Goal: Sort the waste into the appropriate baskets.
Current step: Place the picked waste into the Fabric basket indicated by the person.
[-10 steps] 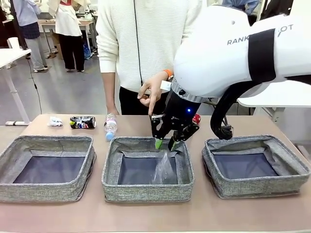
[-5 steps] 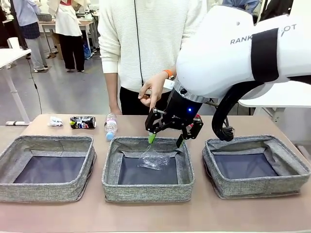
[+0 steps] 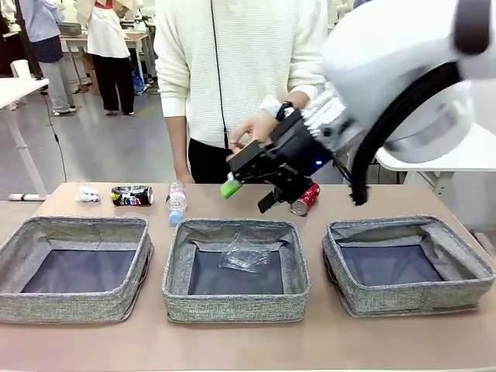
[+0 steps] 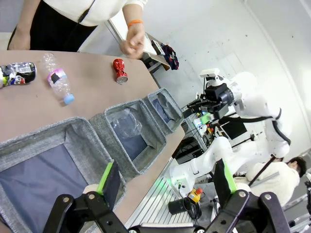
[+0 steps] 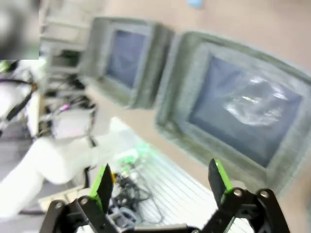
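The right gripper [image 3: 246, 197] hangs spread wide, holding nothing.

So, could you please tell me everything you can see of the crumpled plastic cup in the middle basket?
The crumpled plastic cup is clear, thin and glossy, crushed into a flattish, wrinkled shape. It lies loose on the dark lining of the middle basket, toward its far half. Only the lining touches it. The open right gripper hangs above the basket's far rim, well apart from the cup.

The woven baskets [image 3: 232, 306] are showing grey with dark linings, the can [image 3: 304, 199] is gleaming red and the bottle cap [image 3: 174, 218] blue.
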Controlling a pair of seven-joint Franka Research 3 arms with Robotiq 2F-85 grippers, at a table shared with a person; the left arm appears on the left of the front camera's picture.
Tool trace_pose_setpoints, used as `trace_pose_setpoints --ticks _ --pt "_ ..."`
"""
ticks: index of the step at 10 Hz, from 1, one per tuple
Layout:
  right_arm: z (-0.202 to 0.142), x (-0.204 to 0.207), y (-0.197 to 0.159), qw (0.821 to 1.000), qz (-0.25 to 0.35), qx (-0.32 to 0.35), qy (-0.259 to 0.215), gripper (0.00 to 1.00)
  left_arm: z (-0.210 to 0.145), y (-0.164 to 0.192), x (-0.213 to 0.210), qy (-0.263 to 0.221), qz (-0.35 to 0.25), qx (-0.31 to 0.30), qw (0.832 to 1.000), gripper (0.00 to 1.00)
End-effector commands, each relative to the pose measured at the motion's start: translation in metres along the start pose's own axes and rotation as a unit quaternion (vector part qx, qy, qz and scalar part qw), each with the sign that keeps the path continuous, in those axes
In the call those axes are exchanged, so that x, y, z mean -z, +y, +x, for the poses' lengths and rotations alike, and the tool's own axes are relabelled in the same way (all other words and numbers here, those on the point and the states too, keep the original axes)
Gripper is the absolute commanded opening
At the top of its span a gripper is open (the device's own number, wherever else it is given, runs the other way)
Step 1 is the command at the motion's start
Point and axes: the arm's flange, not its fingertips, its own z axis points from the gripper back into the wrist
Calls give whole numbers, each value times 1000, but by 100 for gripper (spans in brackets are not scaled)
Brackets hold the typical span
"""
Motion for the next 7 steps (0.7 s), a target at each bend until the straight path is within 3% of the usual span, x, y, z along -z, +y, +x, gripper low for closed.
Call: trace_pose_setpoints --ticks 1,3,6,7 --pt "-28 -32 -65 963 254 -72 58 100 1 -2 1 -9 -10 8 1000 100" --pt "-84 -88 -95 963 269 -24 -5 100 1 -2 1 -9 -10 8 1000 100" --pt "-119 -133 -112 961 254 105 -8 100 1 -2 1 -9 -10 8 1000 100" --pt "-136 -145 -123 958 257 121 -32 100 1 -2 1 -9 -10 8 1000 100"
